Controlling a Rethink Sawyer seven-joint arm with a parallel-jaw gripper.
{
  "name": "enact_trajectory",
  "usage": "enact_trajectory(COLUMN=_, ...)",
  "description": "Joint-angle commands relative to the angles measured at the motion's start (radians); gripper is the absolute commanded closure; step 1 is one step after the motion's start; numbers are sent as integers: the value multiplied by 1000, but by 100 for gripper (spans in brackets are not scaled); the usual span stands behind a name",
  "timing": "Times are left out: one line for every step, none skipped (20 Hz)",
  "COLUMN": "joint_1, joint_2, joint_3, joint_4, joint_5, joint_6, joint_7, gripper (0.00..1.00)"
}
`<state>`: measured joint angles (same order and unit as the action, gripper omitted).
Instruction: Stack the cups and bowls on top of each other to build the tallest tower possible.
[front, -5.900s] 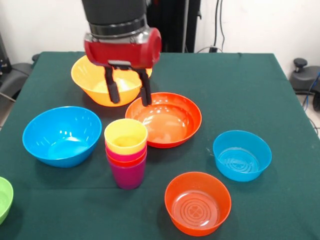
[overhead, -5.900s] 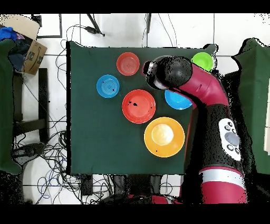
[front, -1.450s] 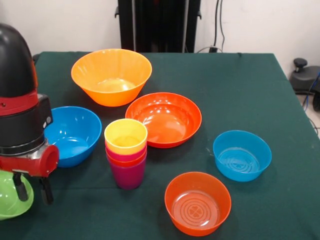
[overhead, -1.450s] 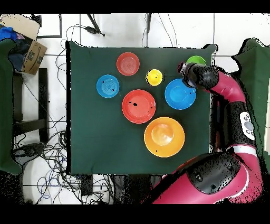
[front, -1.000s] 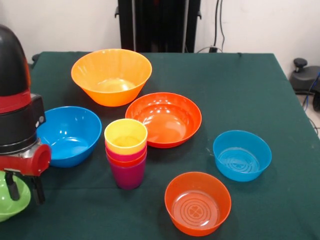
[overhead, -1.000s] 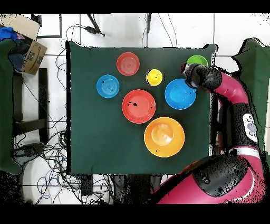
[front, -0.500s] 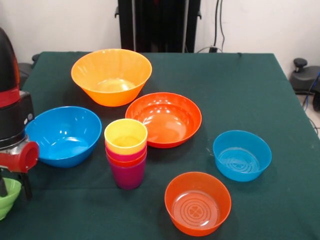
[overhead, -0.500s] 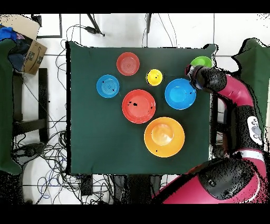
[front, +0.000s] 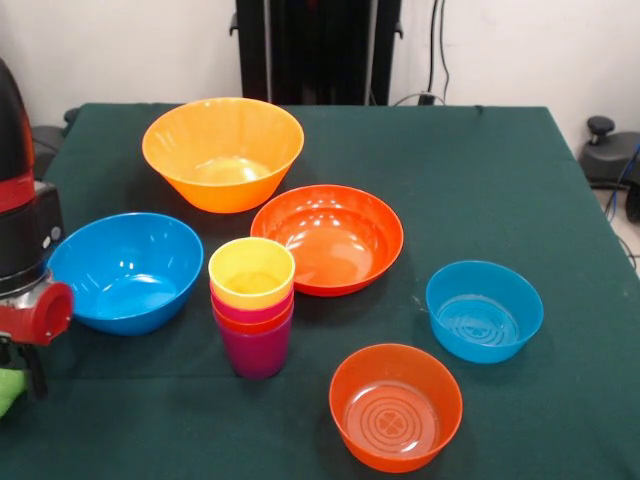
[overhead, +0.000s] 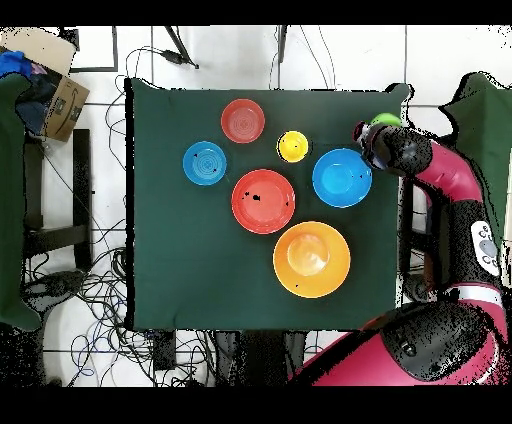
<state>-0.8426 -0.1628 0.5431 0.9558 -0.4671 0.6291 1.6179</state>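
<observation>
Since the earlier frames the pincer (front: 22, 372) has been carried from above the middle of the table (front: 480, 180) to its edge, over the small green bowl (front: 8, 388), now mostly hidden; whether it is clenched or released cannot be told. Four nested cups (front: 252, 305) are seen beside the large blue bowl (front: 124, 270), with the other bowls apart around them. If gripped, the bowl could be pushed off the edge.

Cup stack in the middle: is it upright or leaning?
Upright. The cup stack stands straight on its purple base cup, the yellow cup's rim level on top, beside the large blue bowl.
</observation>
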Motion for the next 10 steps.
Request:
enact_trajectory(joint_1=-2, joint_2=25, joint_3=73, joint_4=68, joint_5=-78, joint_6=-29, joint_7=-303, gripper=100)
enact_trajectory(joint_1=-4, joint_2=26, joint_3=77, joint_4=69, joint_5=-78, joint_6=-27, joint_7=-302, gripper=100)
enact_trajectory(joint_1=-6, joint_2=27, joint_3=80, joint_4=68, joint_5=-79, joint_6=-24, joint_7=-304, gripper=100)
enact_trajectory(joint_1=-5, joint_2=27, joint_3=81, joint_4=68, joint_5=-80, joint_6=-21, joint_7=-298, gripper=100)
enact_trajectory(joint_1=-7, joint_2=26, joint_3=82, joint_4=69, joint_5=-81, joint_6=-23, joint_7=-297, gripper=100)
enact_trajectory(joint_1=-5, joint_2=25, joint_3=79, joint_4=68, joint_5=-83, joint_6=-20, joint_7=-290, gripper=100)
enact_trajectory(joint_1=-4, joint_2=24, joint_3=78, joint_4=68, joint_5=-84, joint_6=-16, joint_7=-285, gripper=100)
enact_trajectory(joint_1=-2, joint_2=23, joint_3=76, joint_4=67, joint_5=-84, joint_6=-14, joint_7=-280, gripper=100)
enact_trajectory(joint_1=-3, joint_2=23, joint_3=77, joint_4=66, joint_5=-83, joint_6=-9, joint_7=-279, gripper=100)
enact_trajectory(joint_1=0, joint_2=22, joint_3=76, joint_4=61, joint_5=-76, joint_6=9, joint_7=-276, gripper=100)
